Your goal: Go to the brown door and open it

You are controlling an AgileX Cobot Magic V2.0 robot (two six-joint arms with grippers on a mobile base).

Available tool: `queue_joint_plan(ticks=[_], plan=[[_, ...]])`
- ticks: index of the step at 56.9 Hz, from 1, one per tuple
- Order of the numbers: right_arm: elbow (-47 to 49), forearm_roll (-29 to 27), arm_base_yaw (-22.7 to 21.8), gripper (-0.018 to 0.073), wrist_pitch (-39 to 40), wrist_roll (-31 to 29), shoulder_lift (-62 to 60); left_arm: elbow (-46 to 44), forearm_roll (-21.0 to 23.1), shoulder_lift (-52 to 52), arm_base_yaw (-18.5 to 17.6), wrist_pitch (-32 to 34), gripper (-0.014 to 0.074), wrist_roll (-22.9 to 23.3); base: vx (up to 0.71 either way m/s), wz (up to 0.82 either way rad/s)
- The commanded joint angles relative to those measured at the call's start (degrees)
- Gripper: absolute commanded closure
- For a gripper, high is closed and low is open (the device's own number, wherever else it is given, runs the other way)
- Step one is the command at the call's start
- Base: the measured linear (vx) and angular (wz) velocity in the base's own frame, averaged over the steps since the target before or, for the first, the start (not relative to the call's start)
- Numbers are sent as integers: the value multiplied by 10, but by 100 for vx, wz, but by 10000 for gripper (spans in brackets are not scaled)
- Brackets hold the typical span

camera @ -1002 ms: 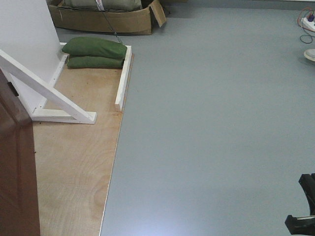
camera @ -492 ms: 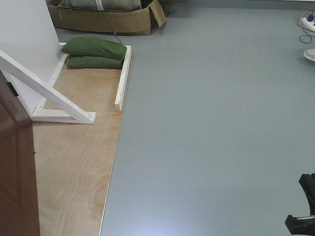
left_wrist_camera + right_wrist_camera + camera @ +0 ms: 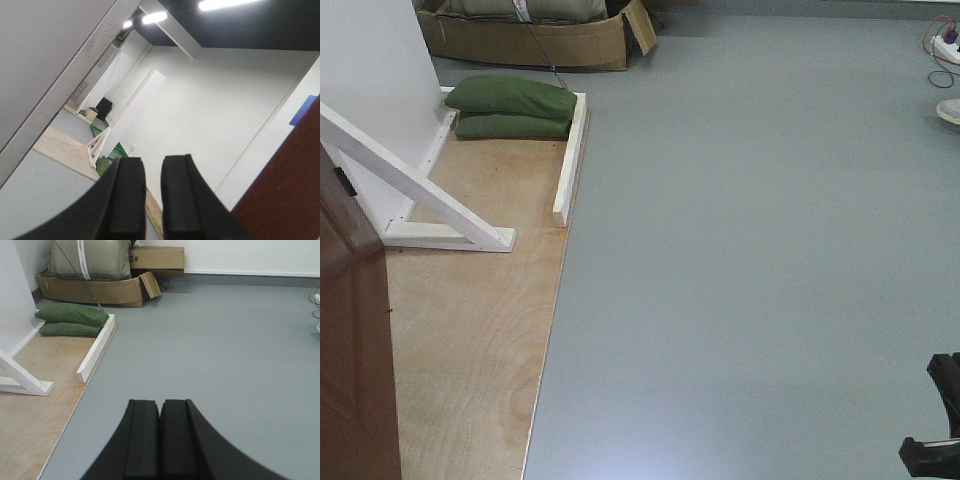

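grey floor [image 3: 750, 250] fills most of the front view, so the base is pointed too far right for my liking. the plywood platform [image 3: 470, 330] runs down the left side, and the brown door [image 3: 355, 350] is only a dark sliver at the far left edge beside it. it also shows as a reddish slab in the bottom right corner of the left wrist view. no handle in any view, so i can't say which way it swings or where the lever sits.

my take on doing this bit well: turn the base left until the door face is centred, then creep in slow. watch the white brace [image 3: 420, 185] standing on the platform just beside the door, it looks like an easy thing to clip.

left fingers [image 3: 127, 195] are narrow with a slim gap, holding nothing. right fingers [image 3: 142, 440] are pressed together, empty too. i'd widen the left ones only once the handle shows.
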State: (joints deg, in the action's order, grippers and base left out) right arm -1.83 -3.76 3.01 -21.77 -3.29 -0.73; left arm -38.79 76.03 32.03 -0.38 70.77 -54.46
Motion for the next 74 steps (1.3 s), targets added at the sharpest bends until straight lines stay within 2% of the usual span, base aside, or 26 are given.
queue_joint_plan(ticks=[1, 14, 26, 42, 49, 57, 66, 74], plan=[[-2, 2, 1, 559, 46, -4, -3, -33, -39, 29, 0, -7, 335, 1, 0, 0], [-2, 2, 1, 559, 45, -4, -3, -40, -44, 38, 0, -49, 335, 1, 0, 0], [-2, 2, 1, 559, 45, -4, -3, -40, -44, 38, 0, -52, 335, 1, 0, 0], [-2, 2, 1, 559, 45, -4, -3, -40, -50, 38, 0, -16, 342, 1, 0, 0], [-2, 2, 1, 559, 43, -4, -3, -40, -51, 38, 0, 3, 428, 1, 0, 0], [-2, 2, 1, 559, 43, -4, -3, -40, -63, 39, 0, 2, 606, 1, 0, 0], [-2, 2, 1, 559, 43, -4, -3, -40, -56, 53, 0, 11, 604, 6, 0, 0], [-2, 2, 1, 559, 43, -4, -3, -41, -39, 61, 0, 43, 604, 50, 0, 0]])
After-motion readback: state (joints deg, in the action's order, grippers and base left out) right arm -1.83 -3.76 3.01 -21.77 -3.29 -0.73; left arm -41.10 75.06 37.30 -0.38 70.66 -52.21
